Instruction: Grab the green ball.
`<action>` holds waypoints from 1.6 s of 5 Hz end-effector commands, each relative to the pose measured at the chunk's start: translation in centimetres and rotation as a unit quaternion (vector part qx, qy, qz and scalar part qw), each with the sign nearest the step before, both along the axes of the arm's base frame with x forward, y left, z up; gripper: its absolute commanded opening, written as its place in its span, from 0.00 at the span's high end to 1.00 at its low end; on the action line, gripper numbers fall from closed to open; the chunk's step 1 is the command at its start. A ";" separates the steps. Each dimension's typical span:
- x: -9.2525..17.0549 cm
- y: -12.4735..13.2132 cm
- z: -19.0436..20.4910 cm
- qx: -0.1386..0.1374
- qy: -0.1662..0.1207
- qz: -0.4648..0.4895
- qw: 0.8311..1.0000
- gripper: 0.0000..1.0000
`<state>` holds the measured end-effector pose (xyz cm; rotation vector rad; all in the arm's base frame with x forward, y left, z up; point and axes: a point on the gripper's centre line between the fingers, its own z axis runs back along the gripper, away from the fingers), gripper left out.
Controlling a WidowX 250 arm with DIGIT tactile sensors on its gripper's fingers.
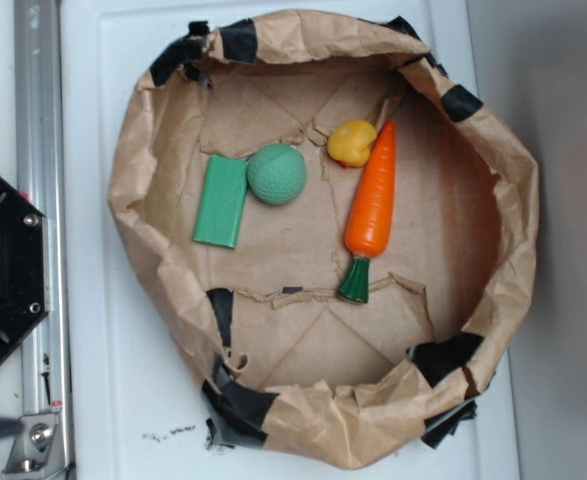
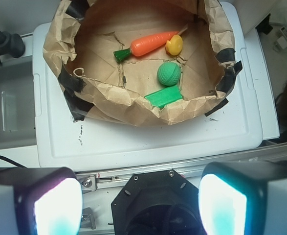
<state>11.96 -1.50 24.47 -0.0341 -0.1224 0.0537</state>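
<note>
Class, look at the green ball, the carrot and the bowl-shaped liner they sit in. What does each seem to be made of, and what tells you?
Green ball: probably rubber or foam, matte, dimpled surface without glare.
Carrot: likely smooth moulded plastic, a slight sheen along its orange body.
Liner: crumpled brown paper, creased and torn, patched with black tape.

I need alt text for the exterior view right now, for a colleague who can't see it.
A green ball sits in a crumpled brown paper basin, touching a flat green block on its left. An orange carrot lies right of it, tip against a yellow toy. The tool is not in this view.
</note>
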 end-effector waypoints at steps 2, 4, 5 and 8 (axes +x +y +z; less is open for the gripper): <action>3.0 0.6 -2.0 0.017 -0.009 0.004 1.000 0.00; 7.8 4.0 -8.9 0.029 0.036 0.038 0.998 0.00; 9.9 3.9 -11.0 0.038 0.009 -0.022 0.999 0.00; 14.4 1.6 -21.9 0.044 0.160 -0.100 0.981 0.00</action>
